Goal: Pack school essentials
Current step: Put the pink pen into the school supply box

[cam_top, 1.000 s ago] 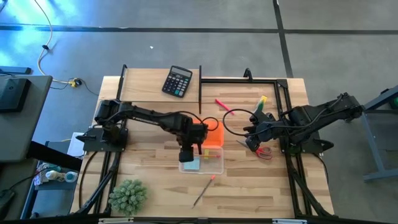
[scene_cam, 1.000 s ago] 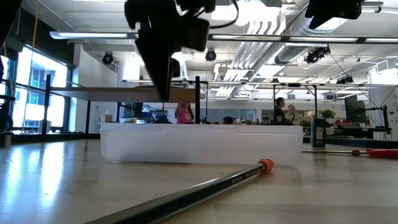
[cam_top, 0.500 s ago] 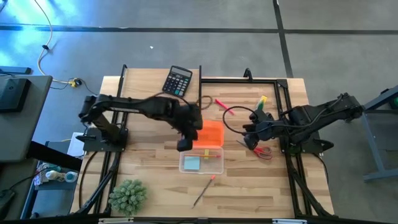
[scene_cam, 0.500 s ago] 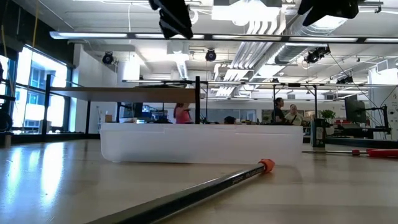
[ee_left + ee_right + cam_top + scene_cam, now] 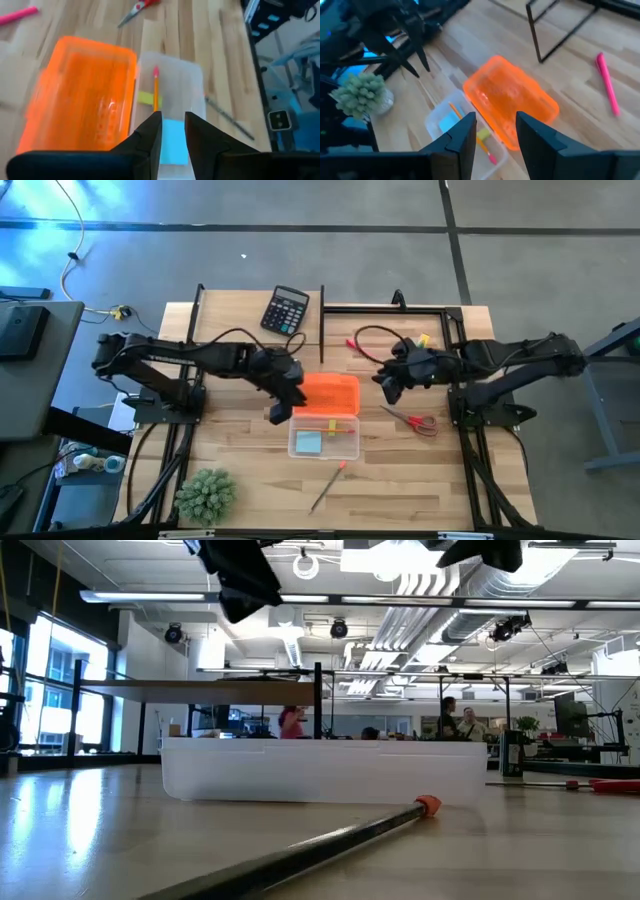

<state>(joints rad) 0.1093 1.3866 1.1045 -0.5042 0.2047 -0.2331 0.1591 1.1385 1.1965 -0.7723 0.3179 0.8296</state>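
Note:
A clear pencil box (image 5: 323,440) lies at the table's middle, its orange lid (image 5: 330,393) flat on the far side. Inside are a pale blue note pad (image 5: 172,145), an orange pencil (image 5: 155,92) and a small yellow piece (image 5: 146,97). My left gripper (image 5: 280,405) hovers above the box's left end, slanting down, open by a narrow gap, with nothing in it. My right gripper (image 5: 385,385) hangs open and empty to the right of the lid. Red-handled scissors (image 5: 415,420), a pink pen (image 5: 360,348), a yellow-and-green crayon box (image 5: 422,342) and a dark pencil (image 5: 325,488) lie flat on the table.
A black calculator (image 5: 285,310) sits at the far edge and a spiky green plant (image 5: 205,495) at the near left corner. Black frame rails (image 5: 322,310) stand along the table's far and right sides. A black cable (image 5: 375,335) loops above the pen.
My left gripper has risen out of the box, tipping from pointing straight down to a slant. My right gripper has moved from above the scissors toward the far edge and the lid, leaving the scissors uncovered.

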